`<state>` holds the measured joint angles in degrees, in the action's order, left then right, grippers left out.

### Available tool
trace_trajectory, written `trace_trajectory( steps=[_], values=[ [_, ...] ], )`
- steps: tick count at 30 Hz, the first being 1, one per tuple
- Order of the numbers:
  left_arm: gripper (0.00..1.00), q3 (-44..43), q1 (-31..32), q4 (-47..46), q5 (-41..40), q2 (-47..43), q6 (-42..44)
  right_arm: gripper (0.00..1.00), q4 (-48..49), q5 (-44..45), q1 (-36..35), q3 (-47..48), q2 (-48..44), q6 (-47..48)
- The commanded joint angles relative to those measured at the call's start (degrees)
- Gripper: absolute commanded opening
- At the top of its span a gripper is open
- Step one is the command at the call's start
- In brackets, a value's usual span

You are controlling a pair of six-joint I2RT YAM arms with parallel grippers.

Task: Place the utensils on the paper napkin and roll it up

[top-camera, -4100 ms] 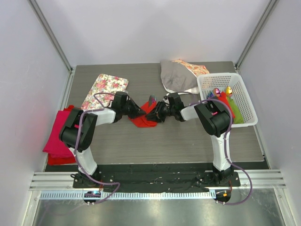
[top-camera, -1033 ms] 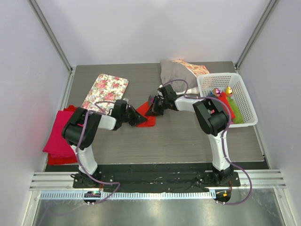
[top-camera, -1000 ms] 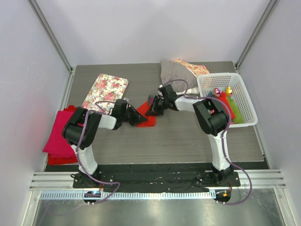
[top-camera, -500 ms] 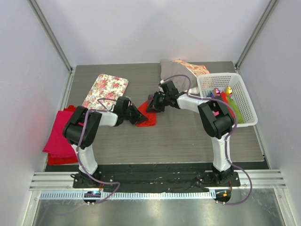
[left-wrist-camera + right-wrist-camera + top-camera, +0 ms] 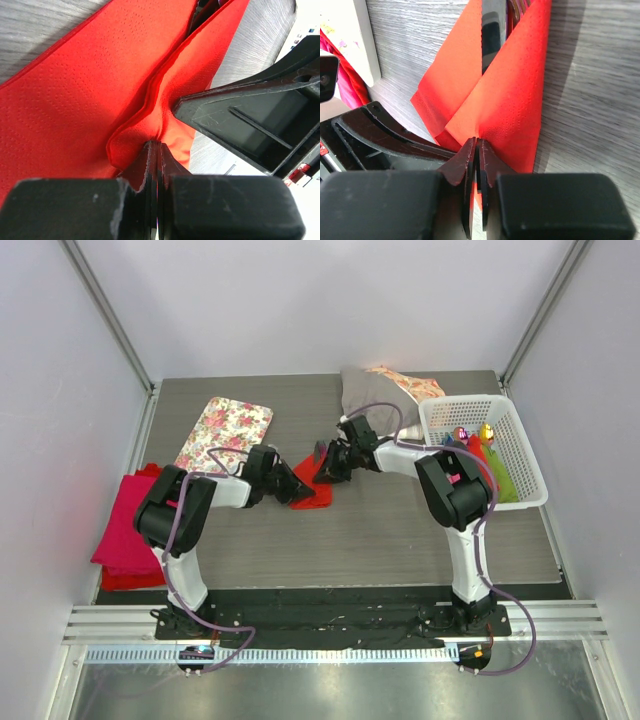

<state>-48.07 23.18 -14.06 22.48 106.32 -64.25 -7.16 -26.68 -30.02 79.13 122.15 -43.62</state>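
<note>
The red paper napkin (image 5: 314, 490) lies mid-table, folded over dark utensils whose tips stick out at its far end (image 5: 321, 450). In the right wrist view a knife (image 5: 492, 35) and a fork (image 5: 518, 5) lie in the fold of the napkin (image 5: 512, 95). My left gripper (image 5: 293, 487) is shut on a pinched ridge of the napkin (image 5: 75, 110) near its middle; its fingertips (image 5: 155, 146) meet on the paper. My right gripper (image 5: 327, 470) is shut on the folded flap's corner, with its fingertips (image 5: 477, 142) meeting on the paper. The two grippers nearly touch.
A floral board (image 5: 224, 430) lies at the back left and a magenta-red cloth stack (image 5: 125, 530) at the left edge. A grey pouch (image 5: 375, 400) sits at the back. A white basket (image 5: 530, 480) with coloured items stands at the right.
Since four seconds ago my right gripper has drawn back toward the far side with the flap. My left gripper has shifted slightly toward the near side, and the napkin now lies more folded over the utensils.
</note>
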Motion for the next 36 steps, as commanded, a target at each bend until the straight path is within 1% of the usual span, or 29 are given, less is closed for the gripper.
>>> trace_trajectory(
  steps=[1, 4, 5, 7, 8, 9, 11, 14, 18, 31, 34, 35, 36],
  values=[
    [0.00, 1.8, -0.2, 4.2, -5.2, -0.3, 2.3, 0.10, -0.2, 2.0, -0.2, -1.2, 1.7, 2.1],
    [0.00, 2.6, -0.3, 2.8, -5.2, -1.8, 2.3, 0.08, 0.1, 1.9, -0.1, -1.6, 2.1, 2.0],
    [0.00, 3.0, -0.2, 1.1, -5.0, -2.3, 2.4, 0.08, 0.2, 1.9, -0.1, -1.7, 2.1, 2.0],
    [0.01, 3.9, -0.3, -0.4, -4.9, -4.4, 2.3, 0.08, 0.4, 1.7, -0.2, -1.6, 2.2, 2.0],
    [0.02, 4.6, -0.2, -3.7, -4.1, -5.1, 2.1, 0.08, 0.5, 1.6, -0.2, -1.7, 2.2, 2.0],
    [0.05, 5.0, -0.2, -4.5, -4.1, -5.7, 2.0, 0.07, 0.6, 1.5, -0.1, -1.7, 2.2, 2.0],
    [0.06, 5.0, 0.0, -5.6, -3.8, -7.1, 2.5, 0.08, 0.7, 1.5, -0.2, -1.8, 2.1, 2.0],
    [0.06, 3.2, 1.1, -3.3, -3.6, -6.7, 4.4, 0.07, 0.8, 1.3, -0.1, -1.9, 2.1, 2.0],
    [0.05, 2.4, 2.0, -3.3, -2.5, -5.4, 4.9, 0.07, 1.2, 0.8, 0.1, -2.1, 2.0, 1.9],
    [0.04, 0.7, 2.1, -2.0, -2.8, -2.6, 4.7, 0.07, 2.7, -0.6, 0.3, -2.8, 1.7, 1.0],
    [0.02, -0.3, 2.2, -0.4, -2.8, -1.3, 4.8, 0.07, 2.9, -0.9, 0.3, -2.7, 1.4, 0.9],
    [0.00, -0.6, 2.1, 1.9, -3.7, -0.8, 4.8, 0.07, 3.0, -1.3, 0.2, -2.6, 1.3, 0.9],
    [0.00, -0.8, 2.0, 2.8, -3.9, -0.4, 4.8, 0.07, 3.0, -1.4, 0.2, -2.6, 1.0, 0.8]
  ],
)
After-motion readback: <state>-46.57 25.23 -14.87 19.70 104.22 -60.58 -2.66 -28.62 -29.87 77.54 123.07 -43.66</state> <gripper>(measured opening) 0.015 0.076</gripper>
